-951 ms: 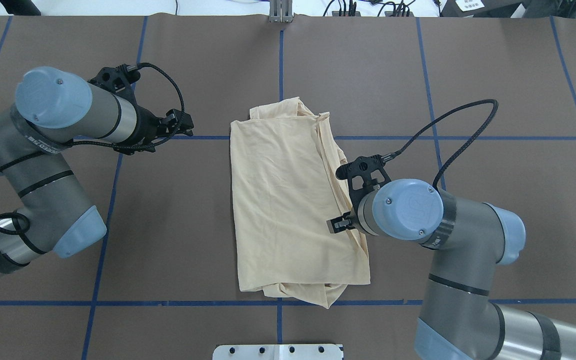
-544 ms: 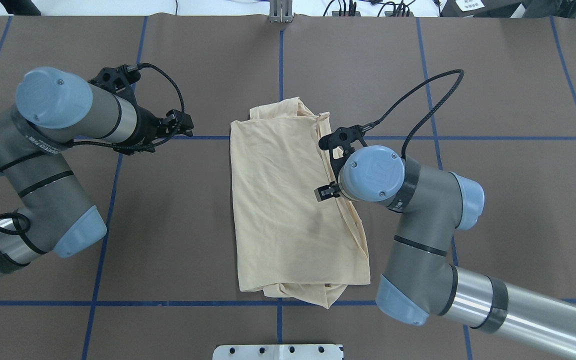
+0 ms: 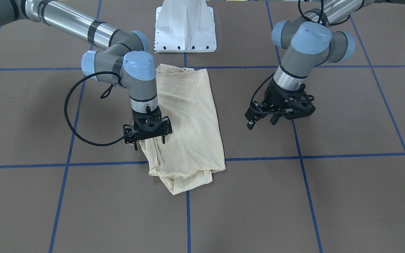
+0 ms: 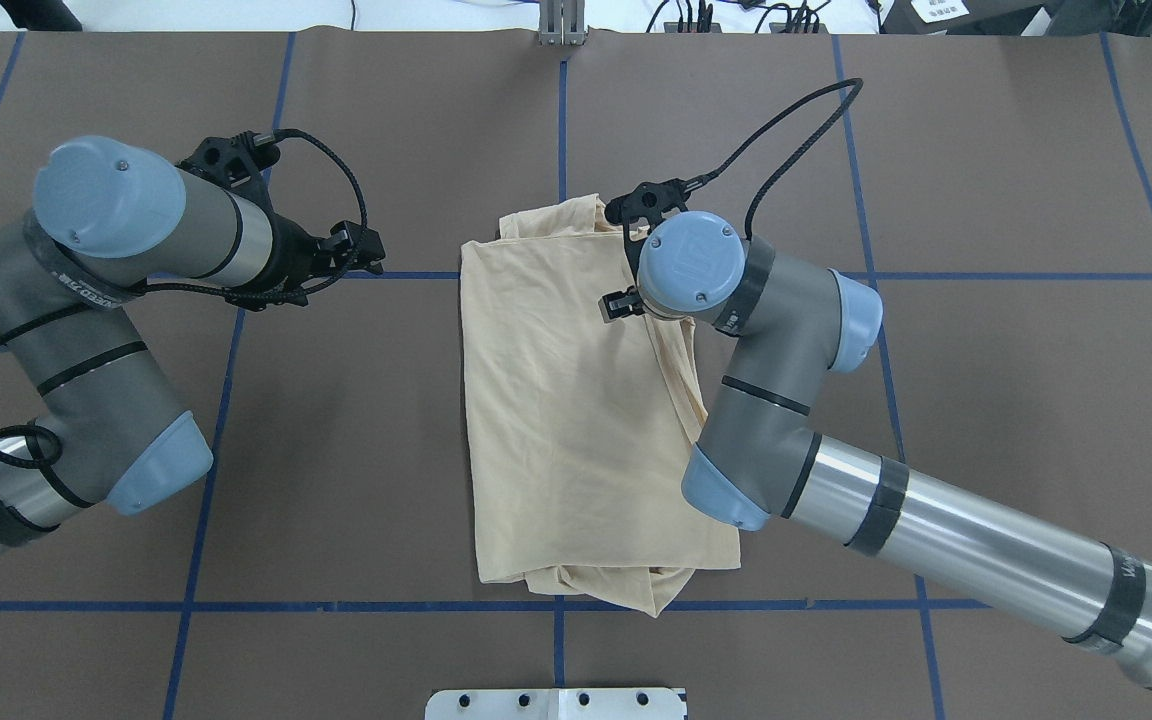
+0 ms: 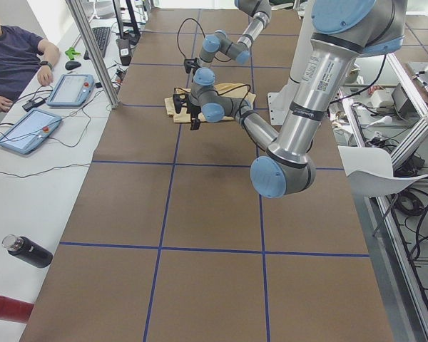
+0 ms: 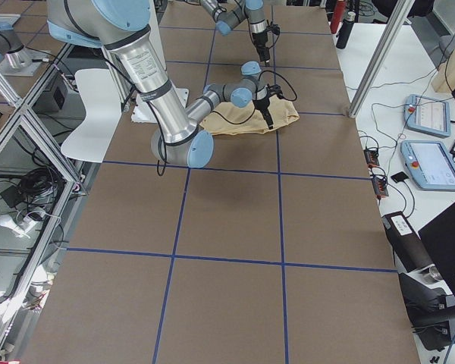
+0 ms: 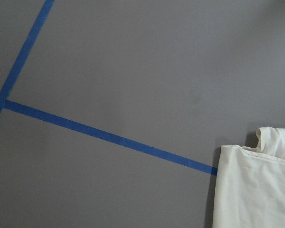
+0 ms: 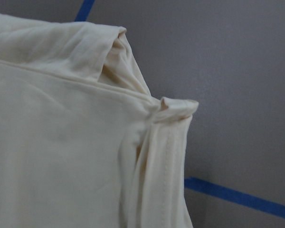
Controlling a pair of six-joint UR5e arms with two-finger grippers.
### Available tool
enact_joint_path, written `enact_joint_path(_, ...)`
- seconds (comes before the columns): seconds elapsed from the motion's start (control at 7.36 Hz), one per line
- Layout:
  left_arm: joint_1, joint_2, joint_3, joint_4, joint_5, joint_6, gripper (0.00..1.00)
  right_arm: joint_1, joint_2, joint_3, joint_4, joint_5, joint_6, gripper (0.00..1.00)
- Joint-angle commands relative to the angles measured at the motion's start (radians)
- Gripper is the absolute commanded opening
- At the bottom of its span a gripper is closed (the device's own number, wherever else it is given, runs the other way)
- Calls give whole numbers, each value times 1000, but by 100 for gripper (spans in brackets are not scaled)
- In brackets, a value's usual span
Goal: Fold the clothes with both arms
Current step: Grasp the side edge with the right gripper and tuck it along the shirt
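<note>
I count one shirt [image 4: 566, 420], folded into a long strip at the middle of the table [image 4: 356, 470], and two grippers. The right gripper [image 3: 149, 141] hangs over the shirt's far right corner, jaws spread. The left gripper [image 3: 261, 123] hangs well clear of the cloth, its jaws also spread.

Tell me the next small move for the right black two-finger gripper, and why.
Probably lower the right gripper onto the far right corner of the folded pale cream-yellow T-shirt and pinch it: the gripper hovers open above that bunched corner, while the left gripper hovers open off the cloth.
</note>
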Motion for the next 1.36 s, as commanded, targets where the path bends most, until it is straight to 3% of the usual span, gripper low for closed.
enact_joint_path(0.0,0,3,3,-5,0,1,100,12,27,-71,38,-1,-5,100)
enact_joint_path(0.41,2,3,5,-7,0,1,100,33,-17,-64,40,19,-39,100)
enact_joint_path(0.68,2,3,6,-7,0,0,100,103,-31,-57,37,141,-82,100)
enact_joint_path(1.22,2,2,5,-5,0,0,100,145,-130,33,40,177,-125,100)
